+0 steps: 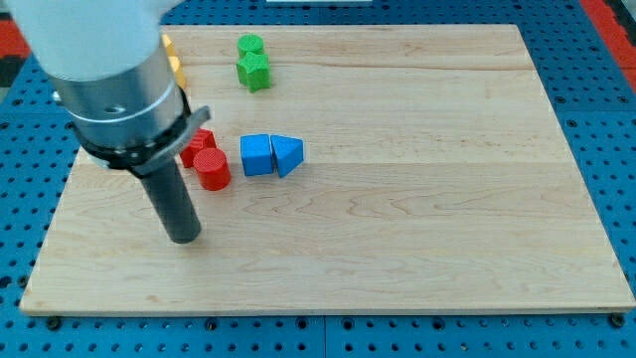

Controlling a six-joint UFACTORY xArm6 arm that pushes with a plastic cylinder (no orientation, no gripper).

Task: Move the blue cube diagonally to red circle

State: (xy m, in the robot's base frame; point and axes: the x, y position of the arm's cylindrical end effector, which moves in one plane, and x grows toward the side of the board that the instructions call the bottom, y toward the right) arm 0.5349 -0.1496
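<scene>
Tip [185,239] of the straight dark rod rests on the pale wooden board [417,249], in the view's lower left; no jaws or fingers on this arm, so no opening or closing to report. Nothing touches my tip.

Blue cube [256,155] sits up and to the view's right of my tip, well apart from it. Just beside the cube on the view's right, touching or nearly so, a blue wedge-shaped block [288,155].

Red cylinder (the red circle) [212,168] lies just to the view's left of the blue cube, a narrow gap between them, and above my tip. Behind the cylinder, toward the view's left, a second red block [197,146], partly hidden by the arm's grey housing [114,80]; shape unclear.

Farther up the board: two green blocks [252,62], one behind the other, close together. Yellow block [174,62] at the housing's edge, mostly hidden.
</scene>
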